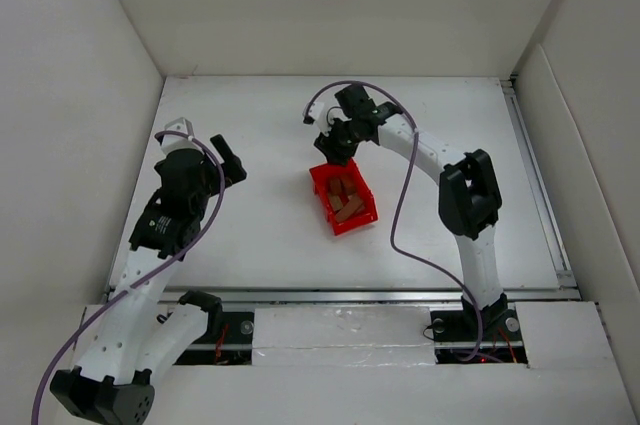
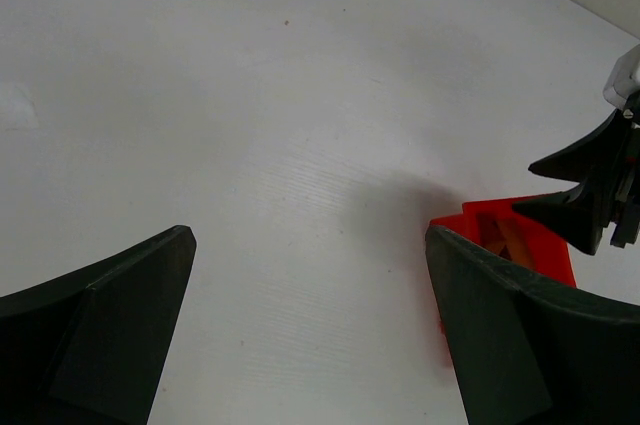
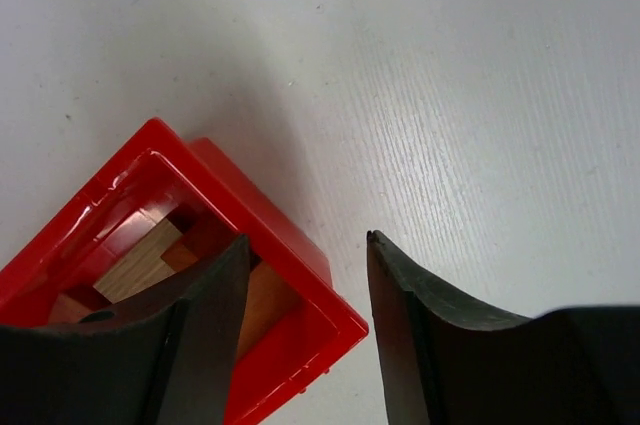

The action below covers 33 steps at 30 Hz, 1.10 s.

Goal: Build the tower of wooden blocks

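White smooth walls point(image 1: 330, 5) are standing around a flat white table point(image 1: 270, 235) with a fine streaky grain. Near the middle of the top view, a small red bin point(image 1: 318, 183) of shiny plastic is sitting on the table at a slant. The wood blocks point(image 1: 345, 207) are lying inside it, reddish-brown and tan, with short bar shapes. In the right wrist view a pale tan block point(image 3: 140, 265) is showing its wood grain next to a reddish-brown one point(image 3: 270, 305), both down in the bin point(image 3: 150, 145) at the lower left. The right claw point(image 1: 335, 145) is hanging over the far end of the bin. Its two dark pointed fingers are standing partly apart and holding nothing; one finger point(image 3: 200, 325) is over the inside of the bin and the other is over the table, with the bin's corner between them. The left claw point(image 1: 228, 160) is waiting at the middle left of the top view, well apart from the bin. Its fingers point(image 2: 100, 325) are spreading wide with nothing in them. A purple cord point(image 1: 400, 215) is looping along the right arm.
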Available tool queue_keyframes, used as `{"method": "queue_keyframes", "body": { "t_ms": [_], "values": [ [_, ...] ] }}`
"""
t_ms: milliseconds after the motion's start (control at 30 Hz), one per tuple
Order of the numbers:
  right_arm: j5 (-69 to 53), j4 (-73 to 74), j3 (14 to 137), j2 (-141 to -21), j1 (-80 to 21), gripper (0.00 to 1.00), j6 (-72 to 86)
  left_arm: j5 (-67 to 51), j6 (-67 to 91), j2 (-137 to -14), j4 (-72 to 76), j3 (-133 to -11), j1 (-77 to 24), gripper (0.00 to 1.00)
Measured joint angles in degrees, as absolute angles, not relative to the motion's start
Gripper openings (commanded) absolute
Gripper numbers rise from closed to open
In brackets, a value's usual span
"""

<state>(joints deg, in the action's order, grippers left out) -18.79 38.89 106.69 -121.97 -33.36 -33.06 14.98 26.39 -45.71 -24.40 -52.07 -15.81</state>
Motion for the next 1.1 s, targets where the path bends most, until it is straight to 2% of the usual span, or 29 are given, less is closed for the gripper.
{"method": "queue_keyframes", "body": {
  "t_ms": [133,200,333,400,500,533,567,767,933,1100],
  "values": [
    [-20.4,38.6,106.0,-122.0,-33.3,0.50,-33.3,14.6,26.1,-46.1,-24.1,-52.1,-15.8,0.99],
    [-21.3,37.7,105.6,-122.4,-33.4,0.44,-33.2,14.5,26.0,-46.3,-24.1,-52.1,-15.8,0.99],
    [-21.9,36.2,102.0,-122.4,-33.4,0.43,-33.2,14.2,26.0,-46.4,-23.7,-52.1,-15.8,0.99],
    [-22.3,35.9,101.2,-122.4,-33.3,0.39,-33.1,14.1,25.9,-46.4,-23.7,-52.1,-15.8,0.99],
    [-22.3,34.5,99.7,-122.3,-33.5,0.27,-32.7,14.0,25.9,-46.4,-23.6,-52.1,-15.8,0.99],
    [-21.9,33.9,99.2,-122.2,-33.6,0.18,-32.3,14.0,25.9,-46.4,-23.5,-52.1,-15.8,0.99],
    [-21.2,33.1,98.7,-122.2,-33.8,0.00,-31.9,13.9,25.9,-46.4,-23.4,-52.1,-15.8,0.99],
    [-16.8,30.7,98.0,-122.2,-33.8,0.00,-26.9,13.9,25.9,-46.4,-23.4,-52.1,-15.8,0.99],
    [-11.5,25.2,92.2,-119.0,-32.2,0.00,-19.6,13.7,25.9,-46.5,-23.4,-52.1,-15.8,0.99],
    [-1.9,22.8,89.1,-116.9,-30.6,0.14,-8.8,13.5,25.9,-46.8,-23.4,-52.1,-15.8,0.99]
  ]
}}
